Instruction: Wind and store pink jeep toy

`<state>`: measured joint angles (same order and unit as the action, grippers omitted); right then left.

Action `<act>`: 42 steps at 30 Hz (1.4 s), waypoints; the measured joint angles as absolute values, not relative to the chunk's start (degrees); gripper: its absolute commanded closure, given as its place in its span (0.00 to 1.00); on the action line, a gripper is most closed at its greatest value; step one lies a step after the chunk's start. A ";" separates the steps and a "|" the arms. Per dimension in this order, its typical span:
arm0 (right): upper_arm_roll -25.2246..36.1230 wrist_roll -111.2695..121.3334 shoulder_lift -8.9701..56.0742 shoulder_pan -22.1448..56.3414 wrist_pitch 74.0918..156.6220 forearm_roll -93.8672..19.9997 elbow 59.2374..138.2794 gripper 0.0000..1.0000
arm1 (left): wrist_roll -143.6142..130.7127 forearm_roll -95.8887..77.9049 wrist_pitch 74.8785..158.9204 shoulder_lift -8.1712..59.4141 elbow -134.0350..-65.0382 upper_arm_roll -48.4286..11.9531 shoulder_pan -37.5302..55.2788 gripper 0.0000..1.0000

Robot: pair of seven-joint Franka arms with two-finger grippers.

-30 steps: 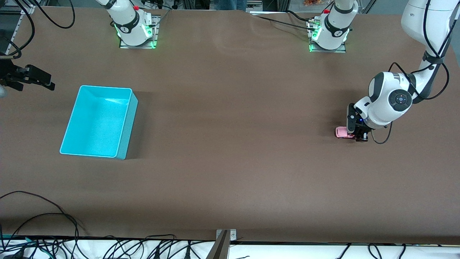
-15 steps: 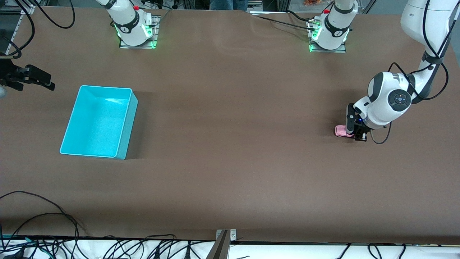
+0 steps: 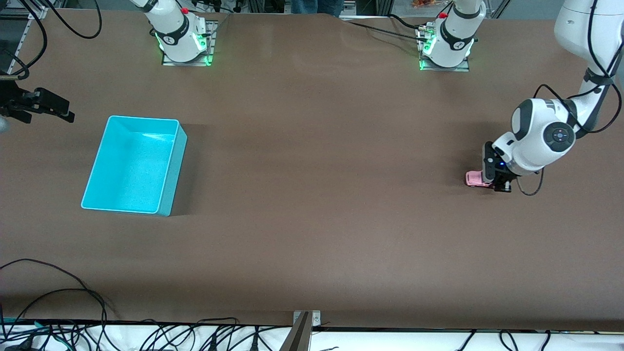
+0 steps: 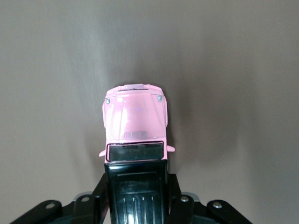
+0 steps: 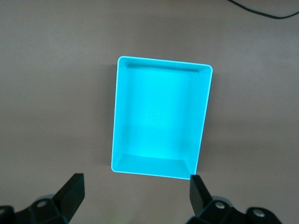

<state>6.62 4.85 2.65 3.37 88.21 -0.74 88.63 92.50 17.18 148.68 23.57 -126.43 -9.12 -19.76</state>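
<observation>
The pink jeep toy point(image 3: 474, 179) stands on the brown table near the left arm's end. In the left wrist view its pink hood point(image 4: 135, 119) points away from the camera and its black roof lies between the fingers. My left gripper point(image 3: 497, 184) is down at the table, shut on the jeep's rear sides point(image 4: 136, 198). The turquoise bin point(image 3: 141, 118) sits toward the right arm's end and holds nothing. My right gripper point(image 3: 61, 109) waits open in the air beside the bin, and its view shows the bin point(image 5: 163, 64) past its spread fingers point(image 5: 72, 189).
The arm bases point(image 3: 183, 44) stand along the table's edge farthest from the front camera. Cables point(image 3: 73, 297) lie at the table's edge nearest that camera, at the right arm's end. Wide bare tabletop lies between the jeep and the bin.
My left gripper has slid the jeep a short way along the table toward the left arm's end. The right arm and the bin have not moved.
</observation>
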 measured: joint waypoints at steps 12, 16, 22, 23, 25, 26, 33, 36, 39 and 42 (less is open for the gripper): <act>6.61 4.84 2.65 3.37 88.21 -0.74 88.63 0.00 | 100.98 17.18 149.00 25.81 -122.92 -9.04 -28.19 0.83; 6.61 4.84 2.65 3.37 88.21 -0.74 88.63 0.00 | 103.70 17.18 149.21 26.26 -122.23 -9.06 -30.09 0.83; 6.61 4.84 2.65 3.37 88.21 -0.74 88.63 0.00 | 105.96 17.18 149.42 26.78 -121.44 -9.08 -32.36 0.82; 6.61 4.84 2.65 3.37 88.21 -0.74 88.63 0.00 | 106.28 17.18 149.42 26.83 -121.36 -9.08 -32.73 0.82; 6.61 4.84 2.65 3.37 88.21 -0.74 88.63 0.00 | 106.54 17.18 149.42 26.87 -121.27 -9.06 -33.23 0.83; 6.61 4.84 2.65 3.37 88.21 -0.74 88.63 0.00 | 106.68 17.18 149.42 26.90 -121.22 -9.05 -33.54 0.83; 6.61 4.84 2.65 3.37 88.21 -0.74 88.63 0.00 | 107.26 17.18 149.42 27.01 -121.00 -9.03 -35.36 0.83; 6.61 4.84 2.65 3.37 88.21 -0.74 88.63 0.00 | 107.28 17.18 149.42 27.11 -120.84 -9.03 -35.89 0.83; 6.61 4.84 2.65 3.37 88.21 -0.74 88.63 0.00 | 107.31 17.18 149.42 27.29 -120.56 -9.02 -36.34 0.84; 6.61 4.84 2.65 3.37 88.21 -0.74 88.63 0.00 | 107.32 17.18 149.42 27.44 -120.31 -9.02 -36.78 0.84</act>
